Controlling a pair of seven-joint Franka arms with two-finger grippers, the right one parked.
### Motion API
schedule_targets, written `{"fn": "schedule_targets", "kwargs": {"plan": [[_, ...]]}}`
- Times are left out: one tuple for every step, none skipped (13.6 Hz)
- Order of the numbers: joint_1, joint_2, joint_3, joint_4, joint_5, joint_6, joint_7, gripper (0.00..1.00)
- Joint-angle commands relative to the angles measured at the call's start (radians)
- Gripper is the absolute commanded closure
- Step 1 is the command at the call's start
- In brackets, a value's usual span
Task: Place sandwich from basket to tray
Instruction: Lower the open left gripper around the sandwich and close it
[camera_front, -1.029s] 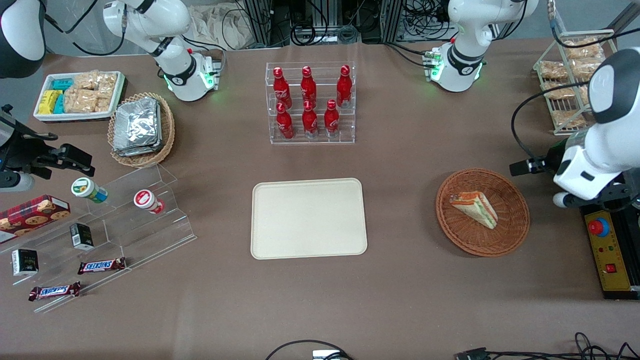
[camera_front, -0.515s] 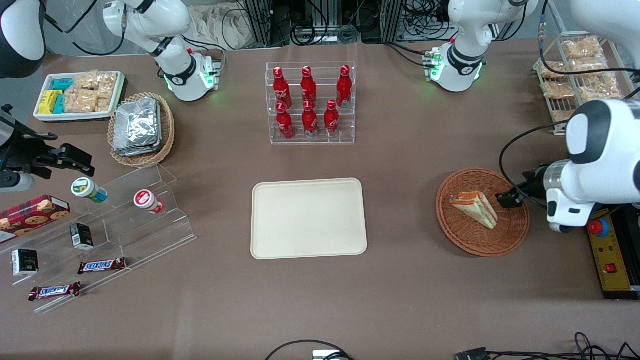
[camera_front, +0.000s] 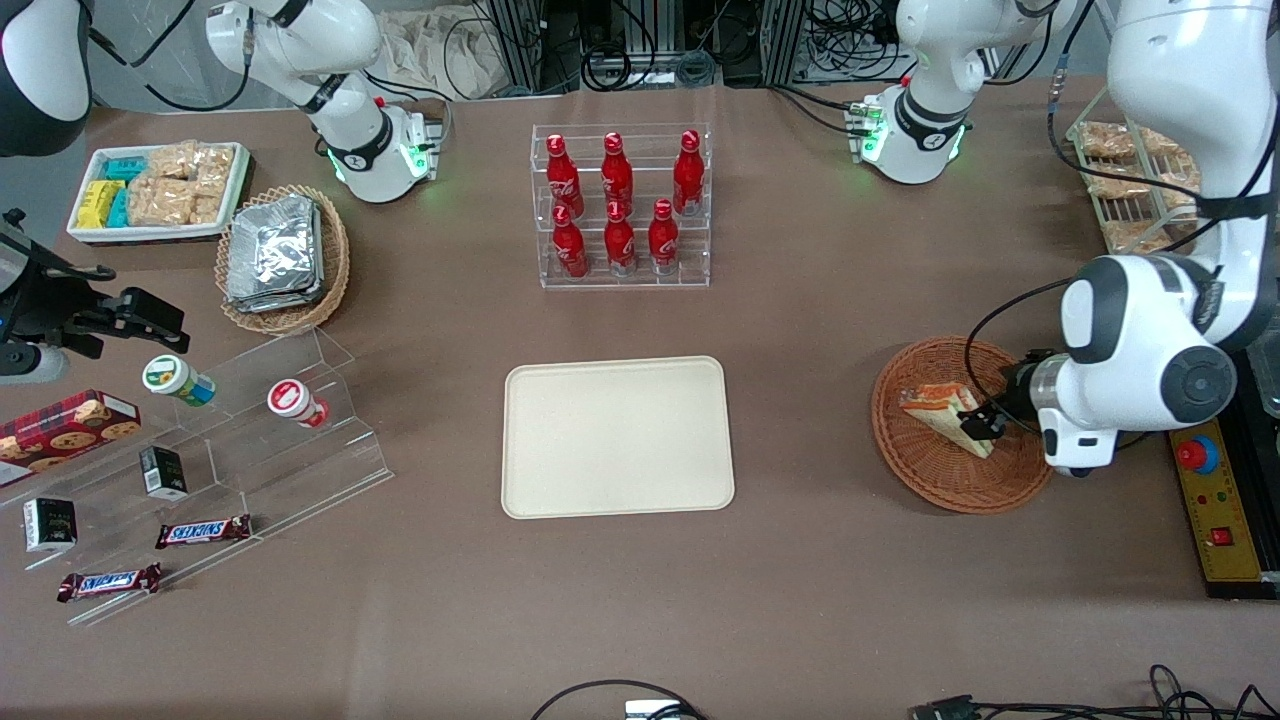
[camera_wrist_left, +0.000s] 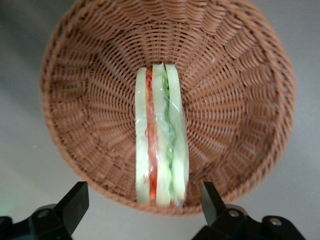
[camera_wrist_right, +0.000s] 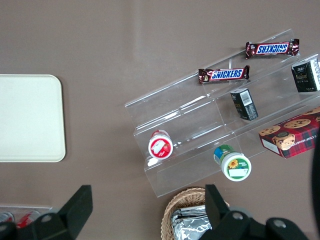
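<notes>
Hovering over the sandwich (camera_wrist_left: 161, 137) in the basket (camera_wrist_left: 240, 100), end effector (camera_wrist_left: 142, 210) fingers spread; Snickers bars (camera_wrist_right: 224, 75) far off

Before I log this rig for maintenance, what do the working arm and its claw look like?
The working left arm has glossy white rounded shells with dark grey joint caps and bands. A black cable loops from it to the wrist. Its base glows green. The claw, above the round reddish-brown wicker basket, is black, with two black angular fingers spread wide.

The tool (camera_front: 978, 420) covers part of the sandwich (camera_front: 935, 405) in the front view; its fingertips (camera_wrist_left: 76, 200) are in view at the bottom of the wrist view.
</notes>
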Motion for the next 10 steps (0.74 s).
{"fn": "schedule_targets", "kwargs": {"plan": [[0.005, 0.024, -0.003, -0.041, -0.014, 0.083, -0.043, 0.00], [0.005, 0.042, -0.003, -0.040, -0.014, 0.094, -0.060, 0.00], [0.002, 0.051, -0.003, -0.040, -0.014, 0.117, -0.072, 0.00], [-0.002, 0.059, -0.004, -0.041, -0.014, 0.126, -0.085, 0.00], [-0.005, 0.076, -0.006, -0.041, -0.014, 0.128, -0.086, 0.00], [-0.005, 0.096, -0.006, -0.041, -0.014, 0.141, -0.086, 0.01], [-0.005, 0.114, -0.007, -0.041, -0.014, 0.158, -0.086, 0.20], [-0.005, 0.116, -0.009, -0.041, -0.014, 0.158, -0.086, 0.62], [-0.005, 0.107, -0.010, -0.041, -0.014, 0.151, -0.085, 0.97], [-0.005, 0.096, -0.010, -0.040, -0.012, 0.137, -0.071, 1.00]]}}
